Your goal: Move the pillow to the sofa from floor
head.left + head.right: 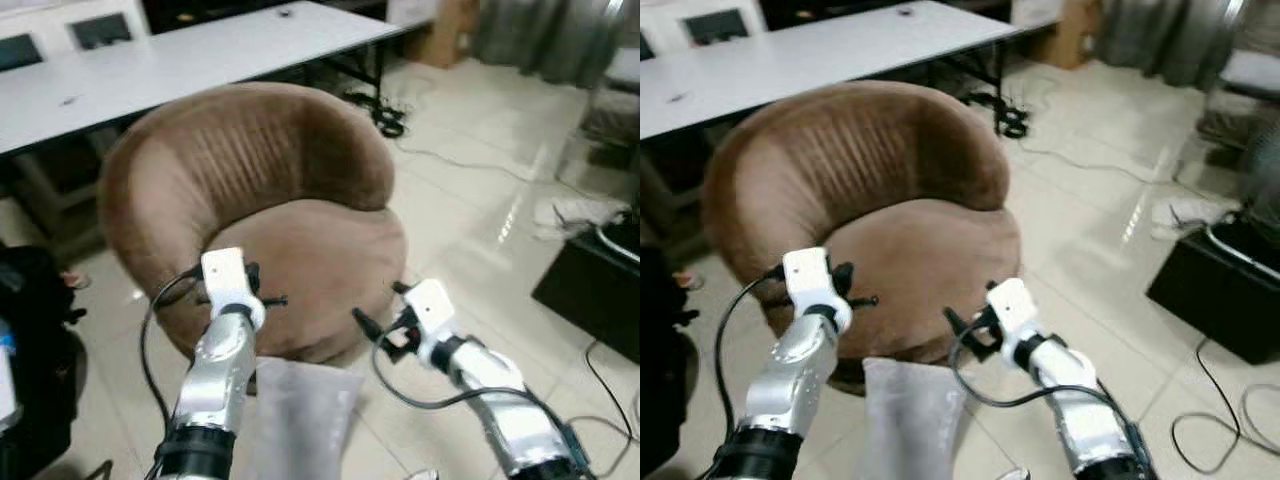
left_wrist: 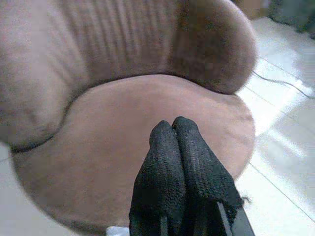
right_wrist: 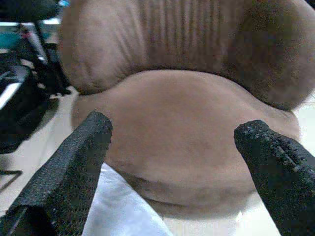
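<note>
The pillow (image 1: 300,415) lies on the floor (image 1: 470,230) against the near edge of the brown sofa (image 1: 250,200), between the left gripper (image 1: 268,300), jaws pressed together, and the right gripper (image 1: 375,322), jaws spread, probably ready to grasp it.

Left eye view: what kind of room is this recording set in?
Probably a lived-in room used partly as a workspace: a round brown sofa chair on a glossy tiled floor, a long white table behind it, and loose cables trailing across the tiles.
</note>
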